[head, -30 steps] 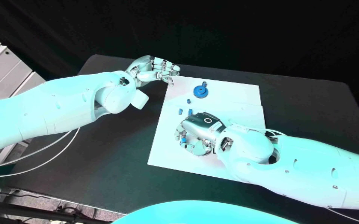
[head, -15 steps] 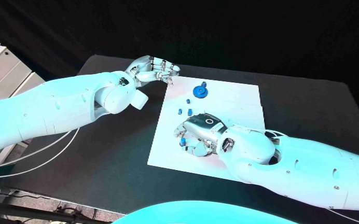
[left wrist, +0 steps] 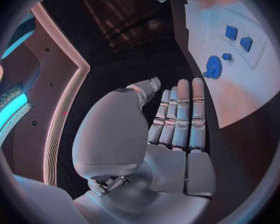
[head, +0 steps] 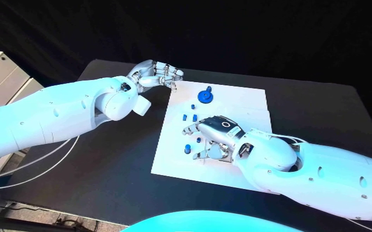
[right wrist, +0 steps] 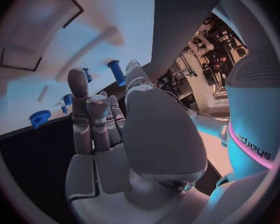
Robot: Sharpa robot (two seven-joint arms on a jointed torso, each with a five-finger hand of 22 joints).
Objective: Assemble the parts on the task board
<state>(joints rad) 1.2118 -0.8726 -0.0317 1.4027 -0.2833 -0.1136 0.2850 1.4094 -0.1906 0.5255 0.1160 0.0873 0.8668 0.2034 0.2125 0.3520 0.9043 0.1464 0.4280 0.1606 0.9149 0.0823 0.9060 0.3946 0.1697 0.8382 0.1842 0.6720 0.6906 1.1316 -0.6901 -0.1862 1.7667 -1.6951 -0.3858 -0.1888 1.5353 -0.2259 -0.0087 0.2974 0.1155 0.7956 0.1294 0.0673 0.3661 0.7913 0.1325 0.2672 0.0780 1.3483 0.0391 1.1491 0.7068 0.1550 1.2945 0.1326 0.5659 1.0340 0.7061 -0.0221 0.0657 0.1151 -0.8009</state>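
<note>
right hand (head: 217,135) lifted, fingers now spread over task board (head: 244,103) | left hand (head: 155,74) curled, empty

Your left hand (head: 157,74) hovers at the end of its arm reaching in from the left, fingers curled inward, holding nothing. Your right hand (head: 210,137) hovers above the table, palm down, fingers (right wrist: 84,109) spread apart and lightly bent; nothing gripped.
</note>
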